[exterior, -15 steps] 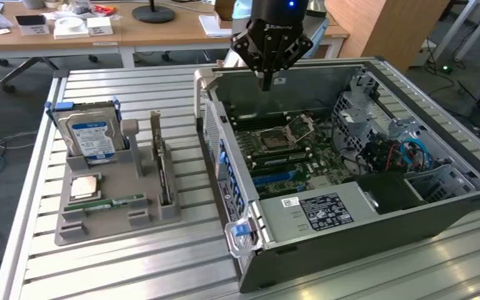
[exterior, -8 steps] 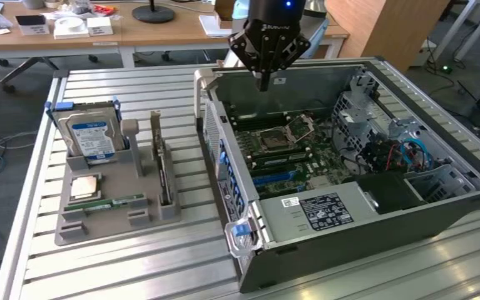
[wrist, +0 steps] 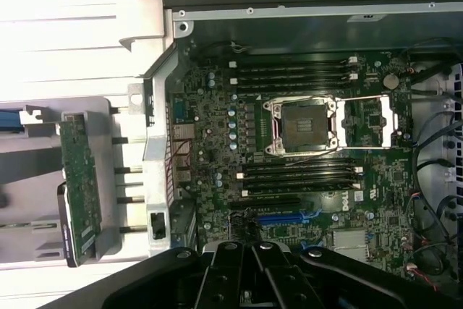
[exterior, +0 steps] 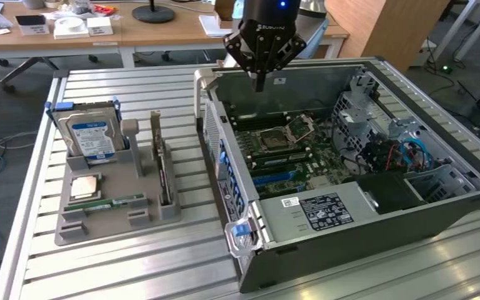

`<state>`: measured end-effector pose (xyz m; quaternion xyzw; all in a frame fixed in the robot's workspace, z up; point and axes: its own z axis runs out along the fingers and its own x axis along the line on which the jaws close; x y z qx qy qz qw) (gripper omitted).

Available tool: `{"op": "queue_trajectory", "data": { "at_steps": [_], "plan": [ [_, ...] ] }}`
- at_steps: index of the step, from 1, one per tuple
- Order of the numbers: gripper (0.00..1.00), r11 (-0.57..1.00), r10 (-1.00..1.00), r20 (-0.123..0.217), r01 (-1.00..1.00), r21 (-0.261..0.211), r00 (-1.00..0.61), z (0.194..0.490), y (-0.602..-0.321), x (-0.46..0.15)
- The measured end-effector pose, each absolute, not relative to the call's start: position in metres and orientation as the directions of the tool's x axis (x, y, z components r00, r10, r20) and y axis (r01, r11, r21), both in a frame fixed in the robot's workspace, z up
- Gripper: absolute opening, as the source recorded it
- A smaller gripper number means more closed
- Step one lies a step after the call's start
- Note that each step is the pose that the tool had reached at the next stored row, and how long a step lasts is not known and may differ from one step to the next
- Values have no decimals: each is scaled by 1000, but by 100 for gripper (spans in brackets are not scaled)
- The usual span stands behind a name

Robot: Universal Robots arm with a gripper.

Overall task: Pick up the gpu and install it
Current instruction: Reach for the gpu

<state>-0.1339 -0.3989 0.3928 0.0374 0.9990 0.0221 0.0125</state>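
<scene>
The black two-finger gripper [exterior: 259, 80] hangs over the inside of the open dark-grey computer case [exterior: 374, 231]. Its fingers are closed together and grip nothing.

The gpu [exterior: 163, 170], a thin dark card with a pale metal bracket, stands on edge in a slot of the grey plastic parts holder [exterior: 110, 215]. The holder sits at the exterior view's left of the case, well apart from the gripper. Upright storage leaves the card's top edge free for grasping.

The blue expansion slot [wrist: 286, 218] on the green motherboard [wrist: 210, 150] is vacant.
</scene>
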Motion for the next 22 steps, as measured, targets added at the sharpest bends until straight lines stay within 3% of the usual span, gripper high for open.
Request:
{"op": "queue_trajectory", "data": {
  "at_steps": [22],
  "plan": [
    [11,996,75,-23,74,45,-997,392,-399,-157]
  ]
}}
